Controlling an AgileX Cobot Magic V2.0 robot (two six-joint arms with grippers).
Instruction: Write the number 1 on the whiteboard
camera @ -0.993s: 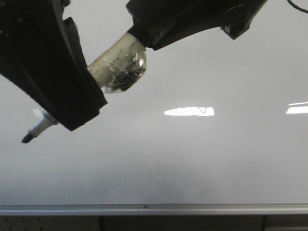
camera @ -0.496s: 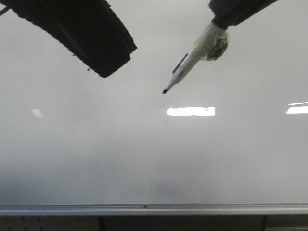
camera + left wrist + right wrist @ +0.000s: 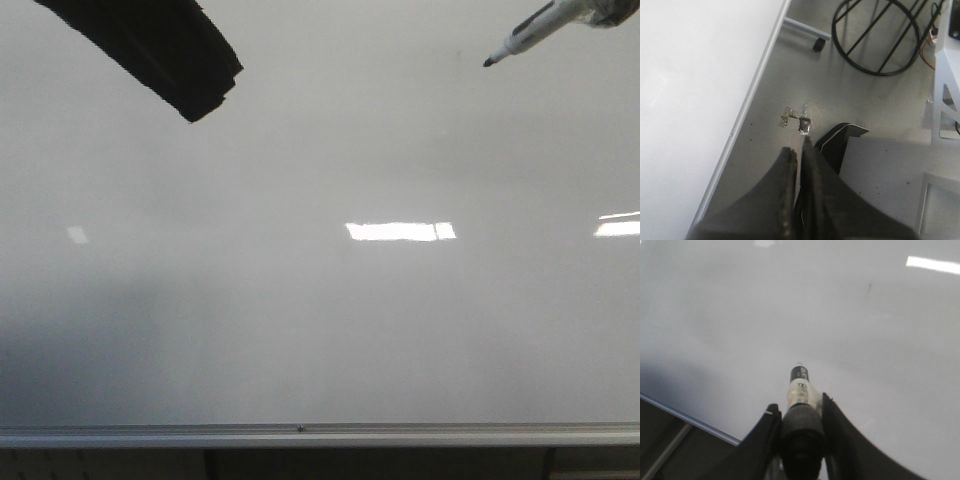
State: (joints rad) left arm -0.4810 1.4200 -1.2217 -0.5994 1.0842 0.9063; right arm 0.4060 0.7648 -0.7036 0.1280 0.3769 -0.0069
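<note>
Front view, the number 1 (image 3: 437, 231): a short thin dark stroke, tiny against the board, well above the bright light reflection (image 3: 390, 231), just left of the marker tip; too small to judge its shape closely
Right wrist view, same stroke: a faint slanted tick (image 3: 870, 287) well ahead of the pen tip, apart from it
Whiteboard (image 3: 300, 330): glossy grey-white, filling the view; silver rail (image 3: 300, 435) along its bottom edge; no other writing shows
Marker (image 3: 530, 35): up in the top right corner of the front view, tip pointing down and left, just to the right of the stroke; off the board as far as I can judge
Right gripper (image 3: 797, 407): its two fingers pinch the marker (image 3: 800, 385) by the barrel, tip forward
Left gripper (image 3: 797, 150): fingers pressed together on nothing, pointing at the floor beyond the board's edge; its dark arm (image 3: 190, 70) crosses the top left of the front view
Progress: the stroke looks laid down and the pen lifted clear, so the writing itself seems done; what is left is probably only drawing the arms back
Change from earlier: half a second ago the marker tip hung near the middle, just above the reflection; now it is far up and to the right; the left arm has also drawn up and to the left
</note>
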